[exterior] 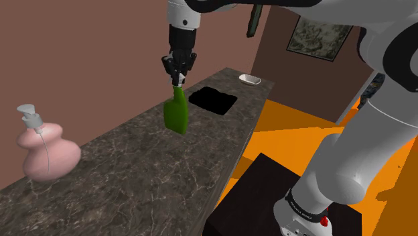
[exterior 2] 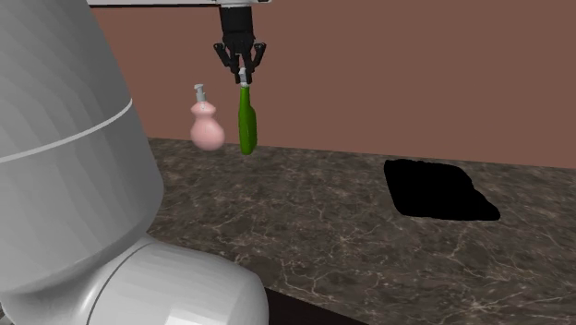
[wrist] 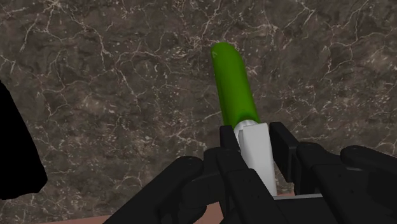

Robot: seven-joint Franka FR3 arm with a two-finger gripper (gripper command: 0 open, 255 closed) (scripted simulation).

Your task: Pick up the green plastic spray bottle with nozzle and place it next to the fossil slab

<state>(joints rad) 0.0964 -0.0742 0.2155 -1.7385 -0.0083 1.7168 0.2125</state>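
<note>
Nearest the camera, the arm's big white links (exterior: 375, 134) rise from a dark box stand (exterior: 268, 194) at the shoulder view's lower right. The arm reaches up and left to the black gripper (exterior: 177, 75), which points down over a long dark marbled surface (exterior: 134, 174). The fingers (wrist: 226, 149) pinch the white nozzle (wrist: 257, 153) of the green spray bottle (exterior: 176, 112). The bottle hangs below them, its slim green body slightly tilted and seemingly clear of the surface. It looks like a light, hollow piece of smooth plastic: stiff, not fragile, but probably slick. The narrow top is the natural place to grip it, since the body is broader than the neck. Held this high, the body may swing like a pendulum or twist in the grip, so slow travel seems wise. Toward the shoulder view's left stands a pink soap dispenser (exterior: 47, 151) with a pale pump, well apart from the bottle. Beyond the bottle, a black fossil slab lies on the surface. A small white dish (exterior: 250, 80) sits near the far end. Behind everything runs a plain brownish-pink wall (exterior 2: 415, 74). A darker wall farther back carries a framed picture (exterior: 318, 37), and the floor (exterior: 288, 127) beside the surface is bright orange.
</note>
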